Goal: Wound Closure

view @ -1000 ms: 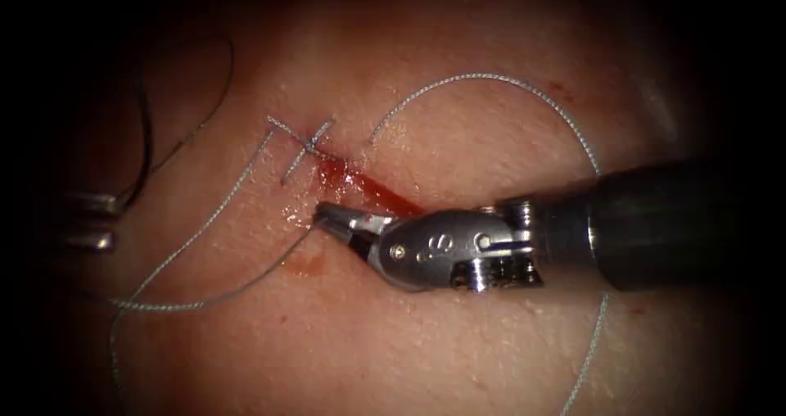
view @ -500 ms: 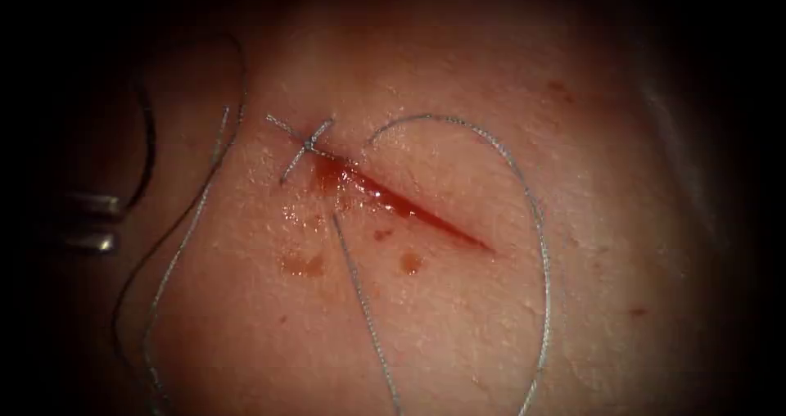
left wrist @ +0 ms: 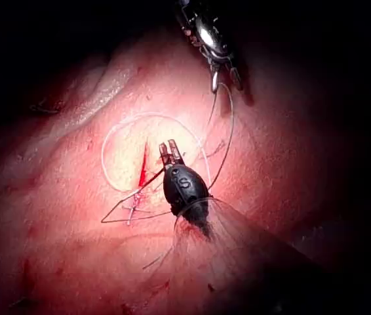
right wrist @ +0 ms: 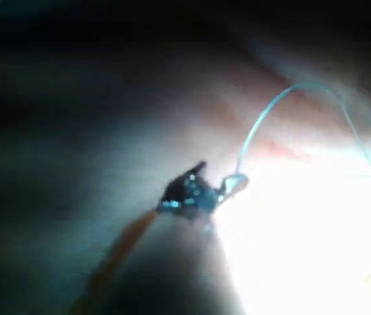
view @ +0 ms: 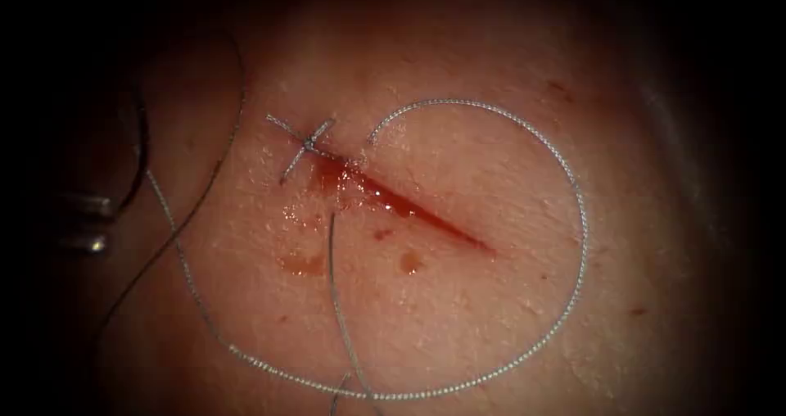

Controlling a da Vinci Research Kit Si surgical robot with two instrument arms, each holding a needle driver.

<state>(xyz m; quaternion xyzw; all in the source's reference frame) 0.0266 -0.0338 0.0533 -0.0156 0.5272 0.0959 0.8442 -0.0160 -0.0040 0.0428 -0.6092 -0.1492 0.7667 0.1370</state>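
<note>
Sweeping across the near side of the tissue [view: 458, 326], the thread [view: 573, 285] lies in one wide loop. It runs from the left, along the near edge, up around the right of the cut [view: 426, 215], and ends on the far-right lip of the cut. A second strand runs straight from the near edge to the cut's left lip and crosses the loop on the near side.

The cut runs slantwise from near right to far left. Red fluid [view: 360, 183] pools in its far-left half, and a few spots sit on the skin just to the left of it. At the far-left end of the cut sits a tied knot [view: 309, 143], with short cut ends sticking out to both sides.

Well to the left, apart from the cut, is the left tool [view: 82, 223]. Its fingers [left wrist: 163, 149] hold the dark curved needle, hovering over the tissue beside the cut in the left wrist view. The needle curves from this tool towards the far side.

Farther off in the left wrist view is the right tool [left wrist: 226, 82], with its fingers open at the thread, which arcs away from their tips.
</note>
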